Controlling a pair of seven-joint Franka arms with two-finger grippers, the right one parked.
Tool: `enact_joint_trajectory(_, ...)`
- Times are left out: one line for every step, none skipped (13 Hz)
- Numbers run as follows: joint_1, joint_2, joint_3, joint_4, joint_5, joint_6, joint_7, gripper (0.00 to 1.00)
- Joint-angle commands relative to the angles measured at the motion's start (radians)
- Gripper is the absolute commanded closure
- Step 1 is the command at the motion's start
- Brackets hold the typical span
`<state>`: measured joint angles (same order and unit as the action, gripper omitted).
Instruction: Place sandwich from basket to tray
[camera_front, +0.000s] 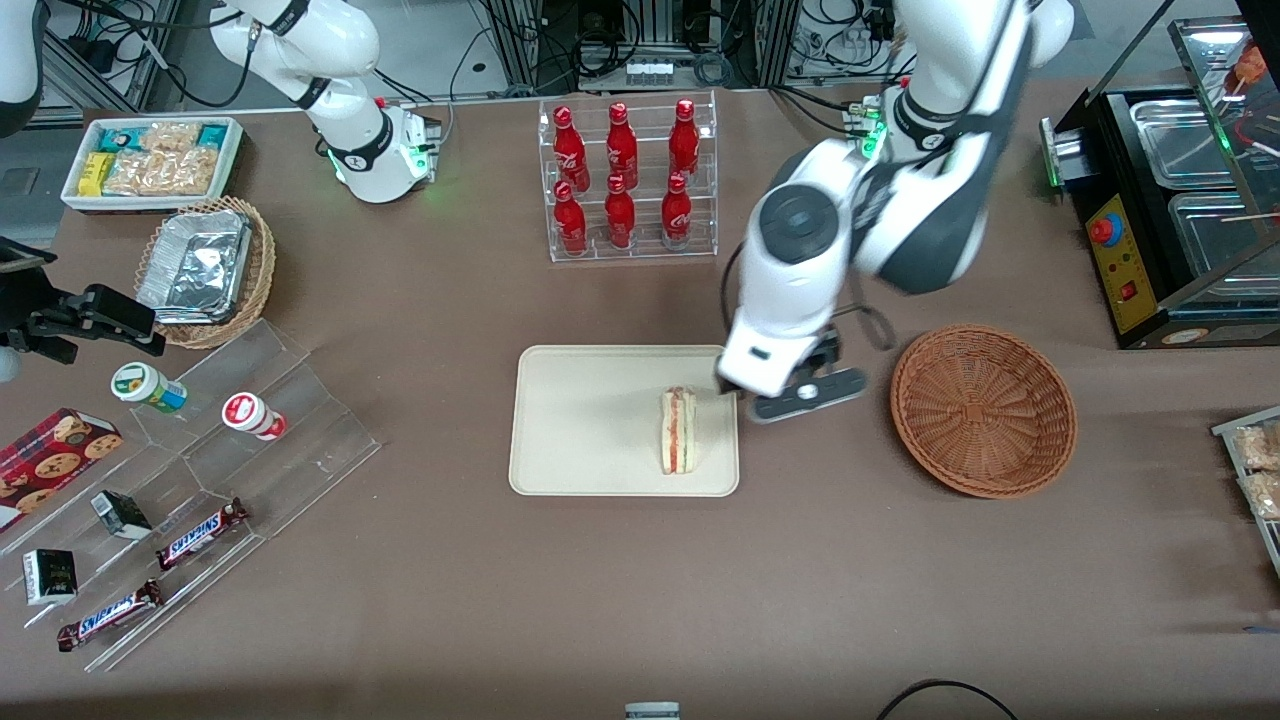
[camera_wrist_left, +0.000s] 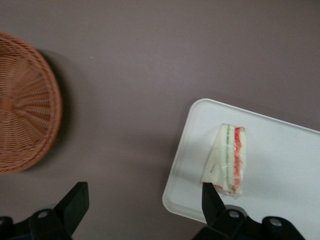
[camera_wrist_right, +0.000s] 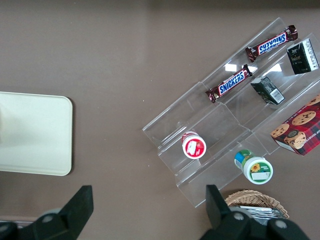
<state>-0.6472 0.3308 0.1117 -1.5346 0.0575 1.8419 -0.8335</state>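
Now, sandwich: we see the sandwich (camera_front: 678, 431) lying on the tray (camera_front: 590, 420), close to the rim at the working arm's end, its red and green filling stripe facing up.
Basket: the reddish-brown wicker basket (camera_front: 983, 408) stands apart from the tray, toward the working arm's end of the table, and we see nothing in it.
Gripper: our left gripper (camera_wrist_left: 145, 205) hangs above the tray's edge and the bare table between tray and basket; its fingers (camera_wrist_left: 75, 200) are spread wide and grip nothing, and the sandwich lies free beside one fingertip in the wrist view.
Stage: we judge the placing done and only the retreat left.
Risk one: one fingertip looks close to the sandwich's corner but is well above it, so only a low sideways pull could clip it and nudge it toward the rim or off it; a straight lift would avoid that.
Risk two: the sandwich sits near the rim rather than mid-tray, so even a small push matters.
Risk three: a low sweep toward the basket could catch the tray's raised rim and shift the whole tray.
Other things: the rack of red cola bottles (camera_front: 625, 180) stands farther from the front camera, well clear of us.
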Motion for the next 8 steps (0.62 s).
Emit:
enact_joint_trajectory(0.093,-0.105,-0.01,-0.03,0.005,-0.096,0.144,0.0)
enact_joint_trajectory(0.134,-0.148,-0.012,-0.033,-0.004,-0.131,0.209,0.0)
enact_joint_trajectory(0.171,-0.182,-0.012,-0.039,-0.013,-0.157,0.259,0.0)
enact_joint_trajectory(0.205,-0.226,-0.01,-0.061,-0.019,-0.182,0.315,0.0)
enact_joint_trajectory(0.228,-0.281,-0.01,-0.108,-0.022,-0.188,0.361,0.0)
enact_joint_trajectory(0.268,-0.326,-0.01,-0.146,-0.04,-0.187,0.402,0.0)
enact_joint_trajectory(0.294,-0.36,-0.01,-0.171,-0.059,-0.193,0.437,0.0)
enact_joint_trajectory(0.326,-0.395,-0.01,-0.203,-0.073,-0.191,0.486,0.0)
